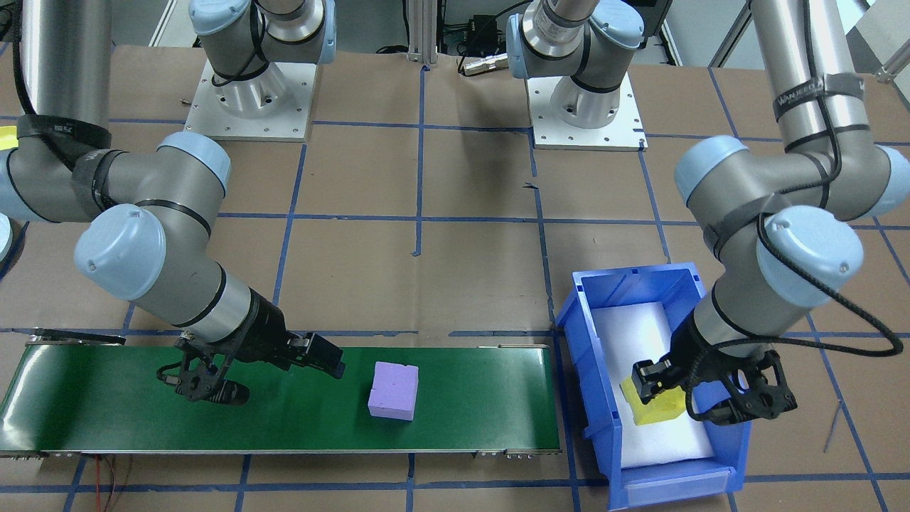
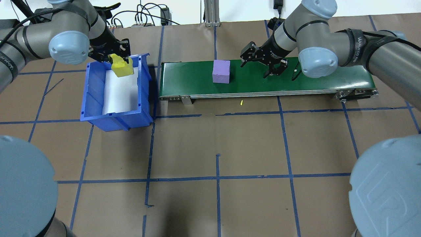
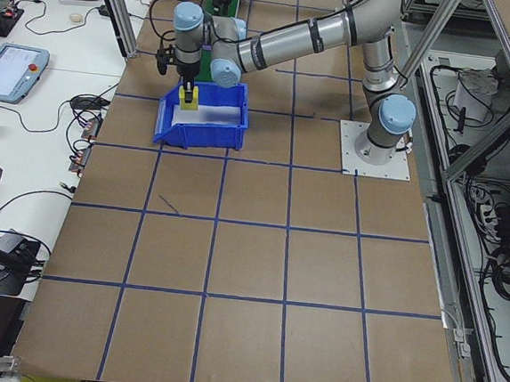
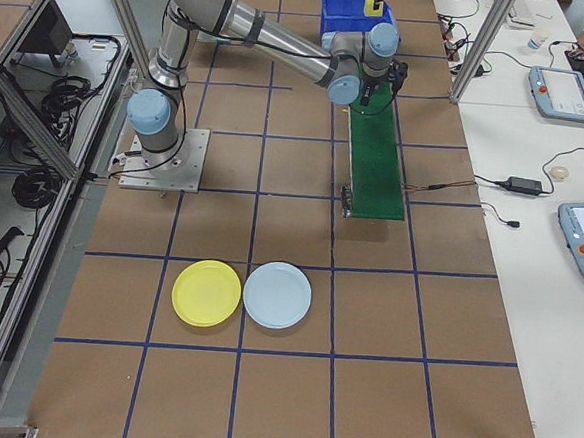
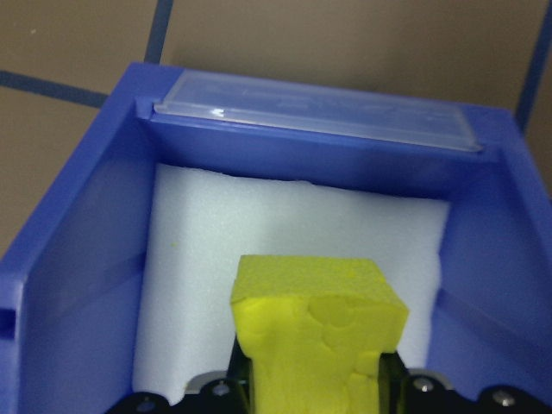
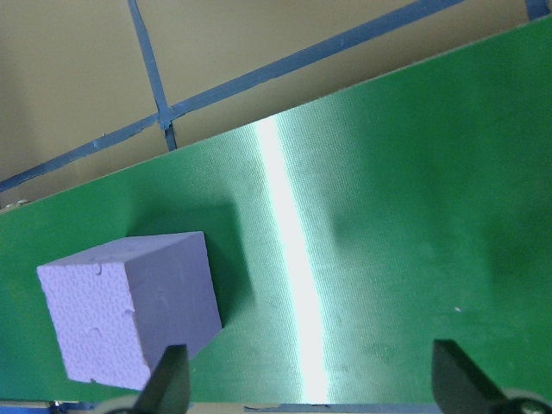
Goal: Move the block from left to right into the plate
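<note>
We see the yellow block (image 2: 122,68) clamped between the fingers of the left gripper (image 2: 113,58), held above the white liner inside the blue bin (image 2: 115,113), toward the bin's far end. The block hangs straight below the gripper, its long axis roughly vertical; its top is pinched and deformed in the wrist view (image 5: 317,332).

The purple block (image 2: 221,71) sits flat on the green conveyor (image 2: 315,82), square to the belt. It lies to the left of the right gripper (image 2: 261,64), apart from it and not between the fingers. We see that gripper spread wide and holding nothing, low over the belt.

The bin stands just beside the conveyor's left end. A yellow plate (image 4: 207,292) and a pale blue plate (image 4: 277,294) lie touching, well apart from the conveyor on the right.
</note>
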